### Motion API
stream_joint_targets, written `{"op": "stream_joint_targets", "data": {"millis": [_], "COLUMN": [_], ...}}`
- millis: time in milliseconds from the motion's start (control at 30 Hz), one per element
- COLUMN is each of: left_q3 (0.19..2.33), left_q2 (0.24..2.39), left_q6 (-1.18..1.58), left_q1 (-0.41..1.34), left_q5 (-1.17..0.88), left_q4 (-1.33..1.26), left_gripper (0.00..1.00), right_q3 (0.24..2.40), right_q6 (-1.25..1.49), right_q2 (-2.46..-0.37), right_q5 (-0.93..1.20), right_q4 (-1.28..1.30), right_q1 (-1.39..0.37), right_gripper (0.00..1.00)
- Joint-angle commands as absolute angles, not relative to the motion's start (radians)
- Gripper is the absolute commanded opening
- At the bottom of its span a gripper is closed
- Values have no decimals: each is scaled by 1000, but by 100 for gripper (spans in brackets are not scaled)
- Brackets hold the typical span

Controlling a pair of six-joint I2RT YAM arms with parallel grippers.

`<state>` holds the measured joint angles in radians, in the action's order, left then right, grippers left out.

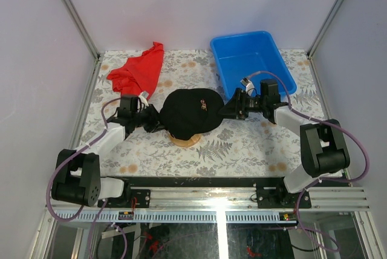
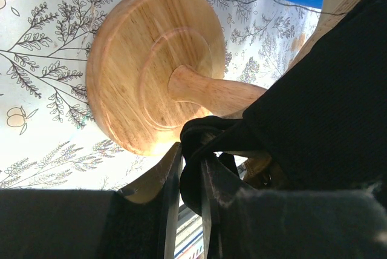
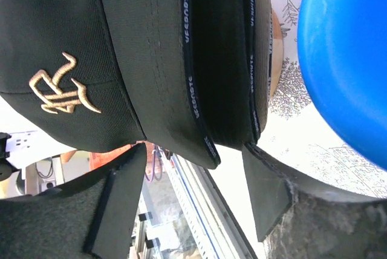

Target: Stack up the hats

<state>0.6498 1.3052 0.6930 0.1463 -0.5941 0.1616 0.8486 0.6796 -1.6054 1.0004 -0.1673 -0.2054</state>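
Pale walls (image 1: 193, 5); floral table (image 1: 242, 150), perhaps cloth-covered.

Even, diffuse light fills the overhead view; the black caps (image 1: 184, 114) read as a dark mass with little detail. Beyond the left pincer (image 2: 192, 162) the wooden stand (image 2: 151, 71) is sharp and warmly lit, the tablecloth (image 2: 48, 47) glares near white, and dark fabric beside the fingers blurs. Above the right pincer (image 3: 195, 150) the gold emblem (image 3: 60, 86) is crisp; the blue bin (image 3: 344, 59) to its right is soft-edged.
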Motion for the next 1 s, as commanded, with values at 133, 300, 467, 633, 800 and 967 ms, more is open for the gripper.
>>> {"op": "stream_joint_targets", "data": {"millis": [133,300,467,633,800,967], "left_q3": [623,711,803,845,882,913], "left_q2": [1360,1371,1405,1425,1428,1430], "left_q6": [618,620,605,599,592,589], "left_q1": [147,147,147,147,146,145], "left_q5": [-512,-516,-514,-512,-506,-506], "left_q4": [295,339,393,413,448,479], "left_gripper": [14,14,15,15,18,21], "right_q3": [752,811,795,779,871,967], "right_q6": [748,648,585,580,546,568], "right_q2": [-1563,-1427,-1307,-1307,-1456,-1554], "right_q5": [842,725,556,419,339,273], "right_q4": [-136,60,188,204,206,149], "right_q1": [-202,-202,-200,-201,-199,-199], "right_gripper": [76,71,54,8,0,0]}}
